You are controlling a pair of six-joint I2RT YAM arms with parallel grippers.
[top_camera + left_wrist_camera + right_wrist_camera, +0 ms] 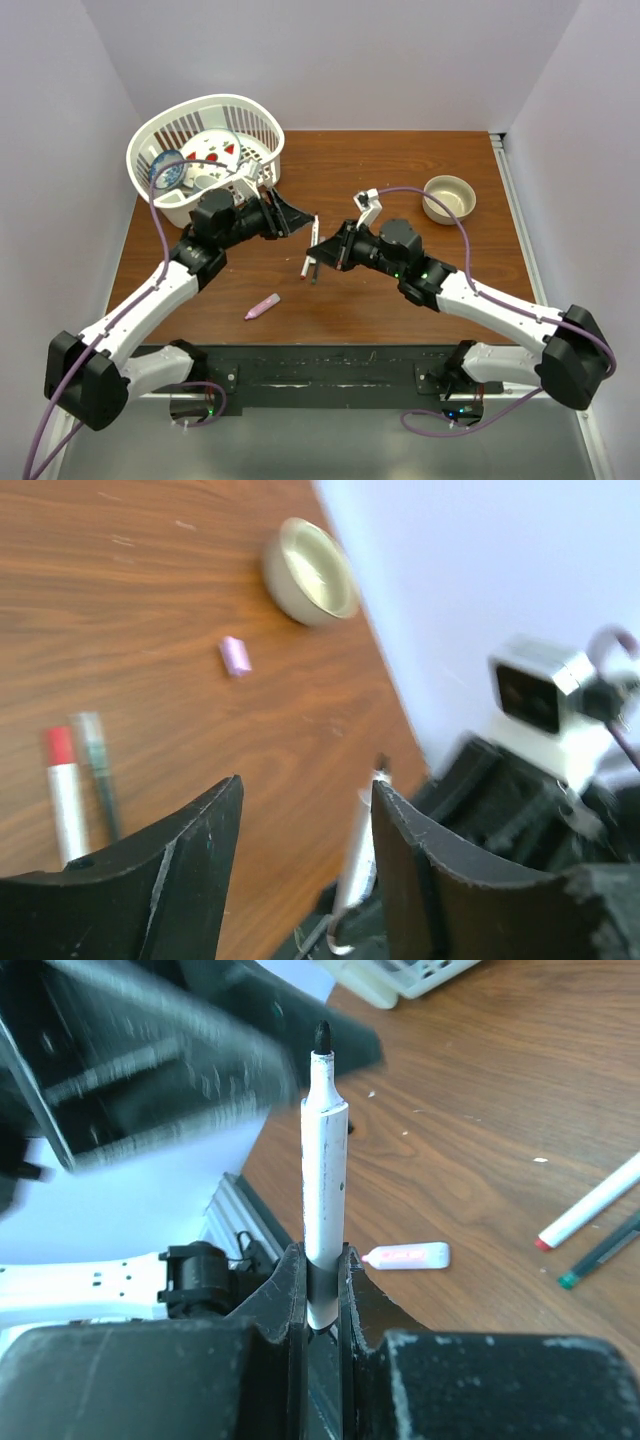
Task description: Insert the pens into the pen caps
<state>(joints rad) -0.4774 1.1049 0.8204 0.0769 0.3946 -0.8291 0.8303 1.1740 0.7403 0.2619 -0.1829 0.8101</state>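
My right gripper (320, 1255) is shut on a white pen (325, 1160) whose bare black tip points at my left gripper (290, 215). In the top view the right gripper (322, 248) is at mid table. The left gripper (305, 785) is open and empty, with the held pen's tip (358, 850) close by its right finger. A white pen with a red end (65, 790) and a dark pen (100, 780) lie side by side on the table, below the grippers (310, 255). A short pink marker (262, 306) lies nearer the bases. A pink cap (235, 656) lies alone on the wood.
A white laundry-style basket (255, 115) holding dishes stands at the back left. A small beige bowl (449, 197) sits at the back right. The brown table (400, 160) is walled in by pale panels on three sides.
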